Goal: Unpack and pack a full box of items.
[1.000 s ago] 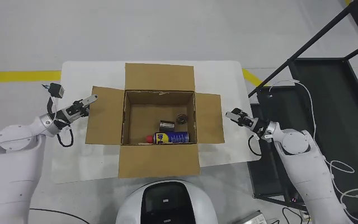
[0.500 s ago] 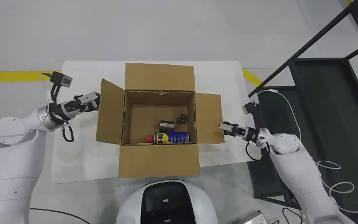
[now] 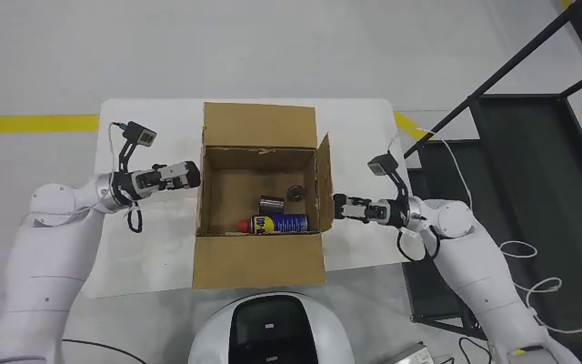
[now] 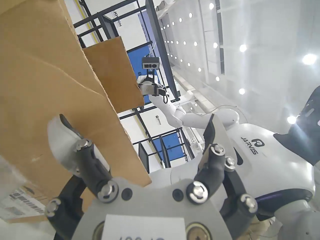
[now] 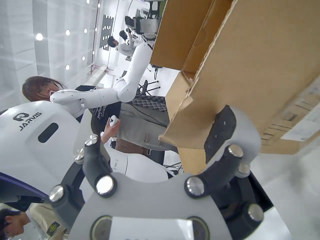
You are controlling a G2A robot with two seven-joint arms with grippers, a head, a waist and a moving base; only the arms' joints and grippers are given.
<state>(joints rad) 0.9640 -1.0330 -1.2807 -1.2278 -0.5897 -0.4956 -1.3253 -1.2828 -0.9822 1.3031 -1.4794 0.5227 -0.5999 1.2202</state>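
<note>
The left claw [image 3: 188,173] is spread, one finger [image 4: 65,136] on the left flap [image 4: 75,96]'s outside. The right claw [image 3: 341,207], spread too, touches the right flap [image 3: 323,177]. Both flaps stand between the claws and the inside of the cardboard box [image 3: 259,262] on the bench [image 3: 145,118]. A spray can [image 3: 279,223] lies along its front wall; a small round thing [image 3: 295,192] is unclear.

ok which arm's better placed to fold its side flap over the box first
Probably left: the left gripper is against the left flap, which stands upright, ready to tip inward. The right flap by the right gripper appears to lean outward.
</note>
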